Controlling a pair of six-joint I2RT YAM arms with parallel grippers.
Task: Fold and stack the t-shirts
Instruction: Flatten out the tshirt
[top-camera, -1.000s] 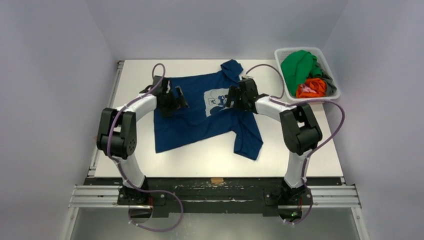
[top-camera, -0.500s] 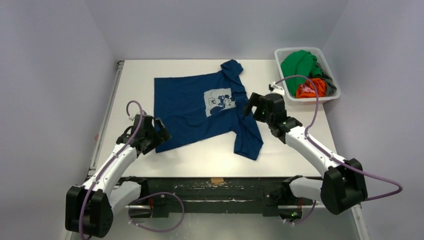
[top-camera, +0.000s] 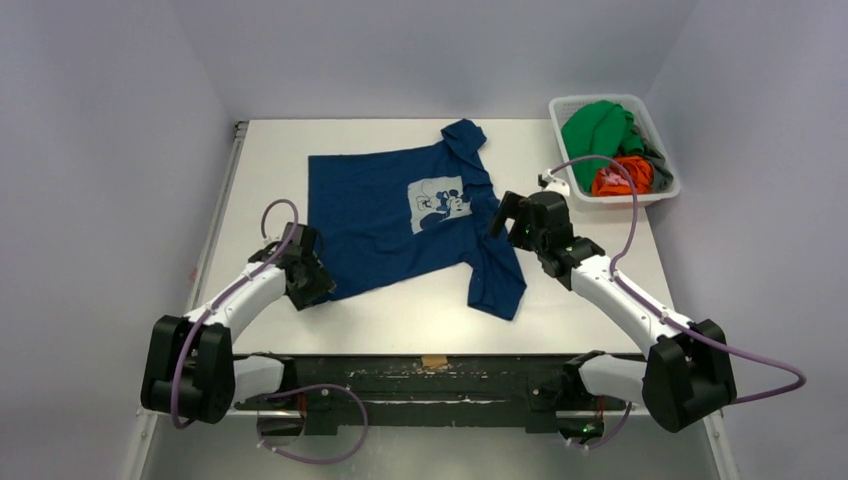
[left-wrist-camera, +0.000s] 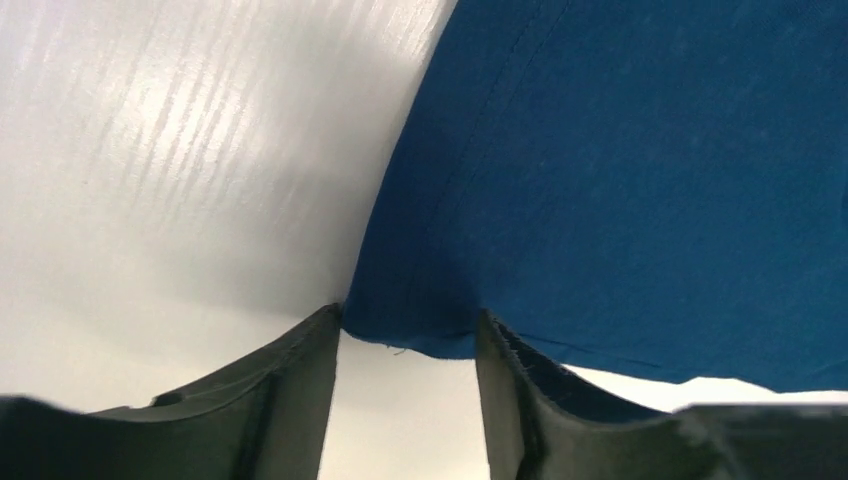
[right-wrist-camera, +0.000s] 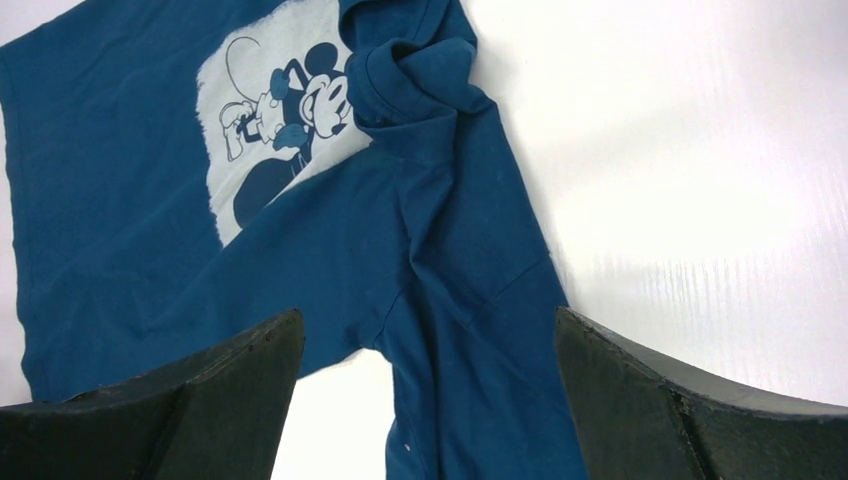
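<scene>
A navy t-shirt (top-camera: 400, 215) with a white cartoon-mouse print lies spread on the white table, one sleeve (top-camera: 498, 280) trailing toward the front. My left gripper (top-camera: 318, 290) sits low at the shirt's near-left corner. In the left wrist view that corner (left-wrist-camera: 410, 335) reaches between the tips of my left gripper (left-wrist-camera: 410, 325), whose jaws are part-way in with a gap still showing. My right gripper (top-camera: 508, 222) hovers wide open over the right sleeve (right-wrist-camera: 480, 300), nothing between its fingers (right-wrist-camera: 250, 370). Green (top-camera: 592, 130), orange (top-camera: 620, 177) and dark grey (top-camera: 660, 160) t-shirts lie bundled at the back right.
A white slotted basket (top-camera: 662, 187) at the back right corner holds the bundled shirts. Bare white table (top-camera: 400, 320) lies in front of the navy shirt, and the black rail (top-camera: 430, 385) with the arm bases runs along the near edge.
Both arms left the shirt's middle and swung out to its edges. In the last half second the left gripper slid in to the near-left corner and its jaws narrowed. The right gripper barely moved.
</scene>
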